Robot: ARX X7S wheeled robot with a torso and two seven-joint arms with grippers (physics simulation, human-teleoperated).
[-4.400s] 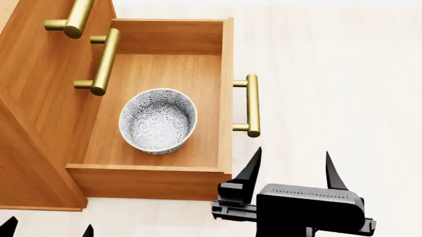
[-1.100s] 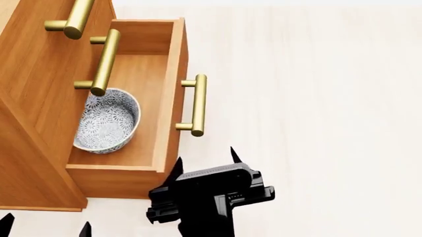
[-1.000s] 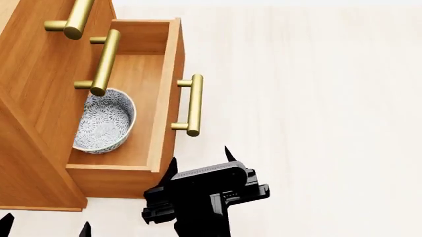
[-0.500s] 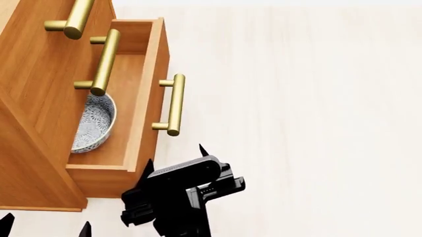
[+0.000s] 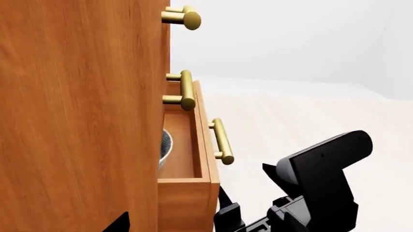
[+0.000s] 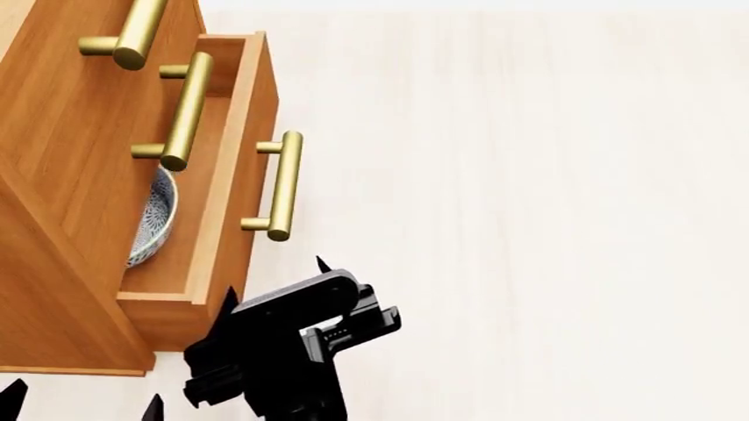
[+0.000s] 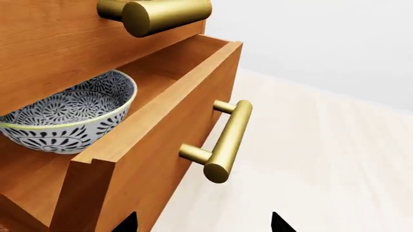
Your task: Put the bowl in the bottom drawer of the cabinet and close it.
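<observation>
Pale cream floor (image 6: pixel 527 219), filling the head view from 12 o'clock through 3 o'clock down to 6 o'clock. Shows faint long plank lines and a matte surface. Meets a plain white wall (image 5: pixel 277 38) along a soft line in the left wrist view; a slightly greyer wall face beside it.

Two upper drawer fronts (image 6: pixel 70 132) of orange-brown wood at 9 to 11 o'clock of the head view. Carries each one brass bar handle on two short posts: top handle (image 6: pixel 126 35) at 11 o'clock, cut by the picture edge, and middle handle (image 6: pixel 181 110) just at 5 o'clock from it. Lie parallel, both round-ended and glossy.
</observation>
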